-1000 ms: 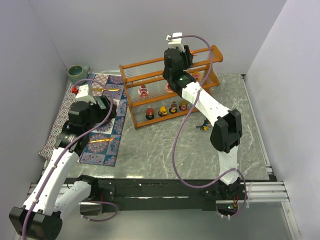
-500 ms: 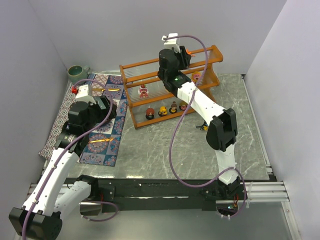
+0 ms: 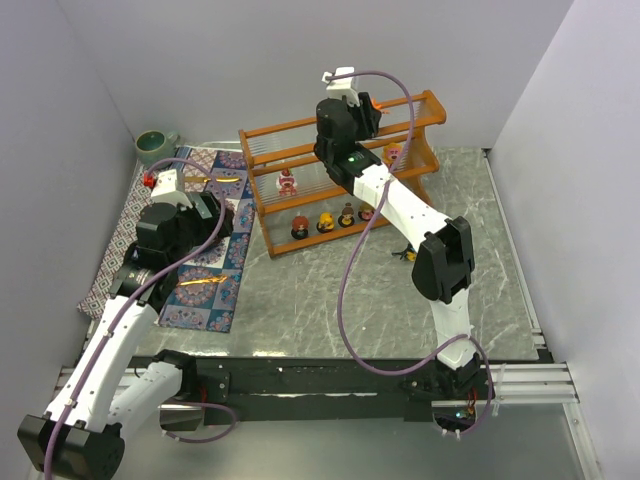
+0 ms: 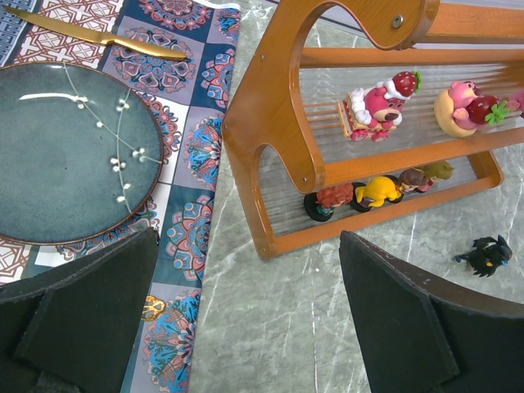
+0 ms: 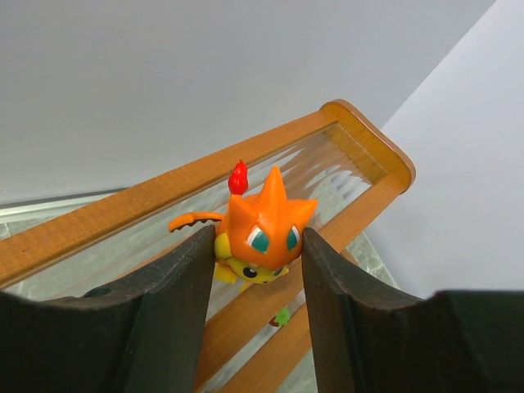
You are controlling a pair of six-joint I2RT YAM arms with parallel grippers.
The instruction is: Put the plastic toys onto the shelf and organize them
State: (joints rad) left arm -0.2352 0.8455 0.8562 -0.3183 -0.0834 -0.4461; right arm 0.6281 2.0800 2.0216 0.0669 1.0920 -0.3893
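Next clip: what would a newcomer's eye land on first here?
First, the bright orange toy pinched between the fingers of the right gripper, at the top tier of the wooden shelf. After that, the pink toys on the middle tier, and a lone black toy on the grey tabletop beside the shelf's foot.

Orange spiky toy [image 5: 264,231], tilted, over top of wooden shelf [image 5: 82,225]

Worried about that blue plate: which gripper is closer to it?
Left. The left gripper hangs open above, just beside the plate; the right gripper is far off at the top of the shelf, closed on an orange toy.
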